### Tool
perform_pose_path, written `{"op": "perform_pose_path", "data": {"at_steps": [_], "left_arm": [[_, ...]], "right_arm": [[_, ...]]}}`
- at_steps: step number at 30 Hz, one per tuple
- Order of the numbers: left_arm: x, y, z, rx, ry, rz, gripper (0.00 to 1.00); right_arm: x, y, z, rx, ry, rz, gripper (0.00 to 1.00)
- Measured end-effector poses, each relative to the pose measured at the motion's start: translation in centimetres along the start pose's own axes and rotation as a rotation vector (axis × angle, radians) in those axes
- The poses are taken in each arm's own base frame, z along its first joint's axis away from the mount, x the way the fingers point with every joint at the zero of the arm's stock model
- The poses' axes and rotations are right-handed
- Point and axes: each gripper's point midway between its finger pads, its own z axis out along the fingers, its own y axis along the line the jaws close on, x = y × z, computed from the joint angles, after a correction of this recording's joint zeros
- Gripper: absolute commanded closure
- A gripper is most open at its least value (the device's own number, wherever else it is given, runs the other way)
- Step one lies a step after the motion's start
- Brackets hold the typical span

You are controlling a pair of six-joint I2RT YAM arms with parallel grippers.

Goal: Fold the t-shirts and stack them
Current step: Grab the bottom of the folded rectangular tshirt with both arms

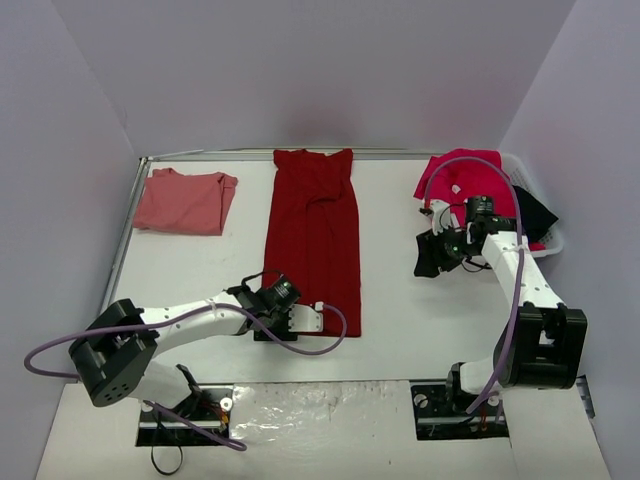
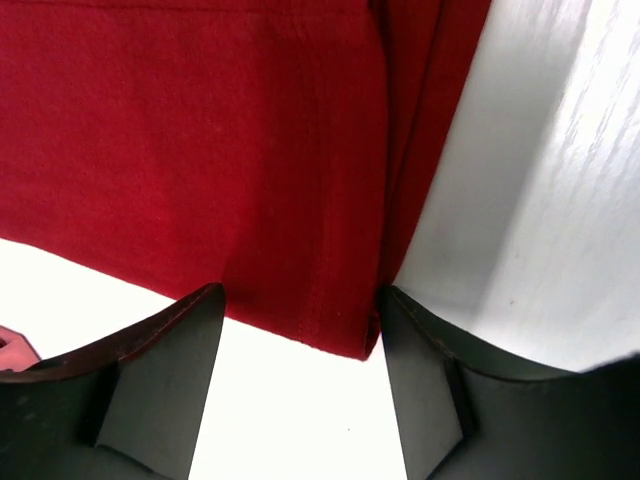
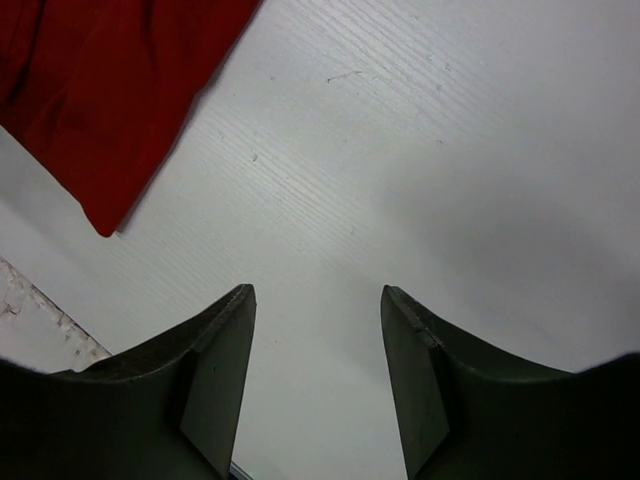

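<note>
A dark crimson t-shirt lies lengthwise on the white table, folded into a long narrow strip. Its near hem corner sits between the tips of my left gripper, whose jaws stand apart around it, the right fingertip just beside the corner. A salmon-pink t-shirt lies folded at the back left. A raspberry t-shirt is heaped at the back right in the basket. My right gripper hangs open over bare table, with a corner of the crimson t-shirt off to its upper left.
A white plastic basket stands at the right edge behind the right arm, with a dark cloth in it. Grey walls close in the table at the back and both sides. A purple cable loops off each arm.
</note>
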Motion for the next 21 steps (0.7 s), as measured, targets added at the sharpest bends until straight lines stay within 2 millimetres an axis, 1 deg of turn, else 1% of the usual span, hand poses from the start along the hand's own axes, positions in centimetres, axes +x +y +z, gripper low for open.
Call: {"op": "perform_pose_path", "data": {"at_steps": [3, 4, 6, 7, 9, 10, 11, 16, 20, 21], "left_arm": [[0.3, 0.0, -0.1, 0.001, 0.016, 0.007, 0.51], [0.4, -0.1, -0.1, 0.004, 0.019, 0.009, 0.58], [0.5, -0.3, -0.1, 0.011, 0.023, 0.011, 0.66], [0.5, -0.4, 0.0, 0.018, 0.022, 0.009, 0.76], [0.5, -0.7, 0.0, 0.032, 0.016, 0.006, 0.86], [0.4, -0.9, 0.1, 0.044, 0.011, 0.005, 0.93], [0.3, -1.1, 0.2, 0.054, 0.007, 0.003, 0.97], [-0.2, -1.5, 0.3, 0.100, -0.015, -0.007, 0.98], [-0.8, -1.5, 0.2, 0.158, -0.064, -0.058, 0.98], [-0.9, -1.4, 0.1, 0.179, -0.084, -0.083, 0.98]], "right_arm": [[0.0, 0.2, 0.1, -0.004, 0.002, -0.005, 0.50], [-0.1, 0.3, 0.1, -0.006, 0.003, -0.008, 0.50], [-0.1, 0.6, 0.3, -0.013, 0.006, -0.019, 0.50], [-0.2, 0.8, 0.4, -0.018, 0.010, -0.027, 0.50], [-0.2, 1.3, 0.6, -0.025, 0.017, -0.042, 0.50], [-0.3, 1.5, 0.8, -0.028, 0.023, -0.050, 0.50], [-0.3, 1.8, 1.0, -0.032, 0.028, -0.060, 0.50], [-0.7, 2.9, 2.0, -0.040, 0.066, -0.120, 0.50], [-1.0, 3.7, 2.4, -0.052, 0.065, -0.194, 0.43], [-1.2, 3.7, 2.3, -0.047, 0.050, -0.218, 0.43]]}}
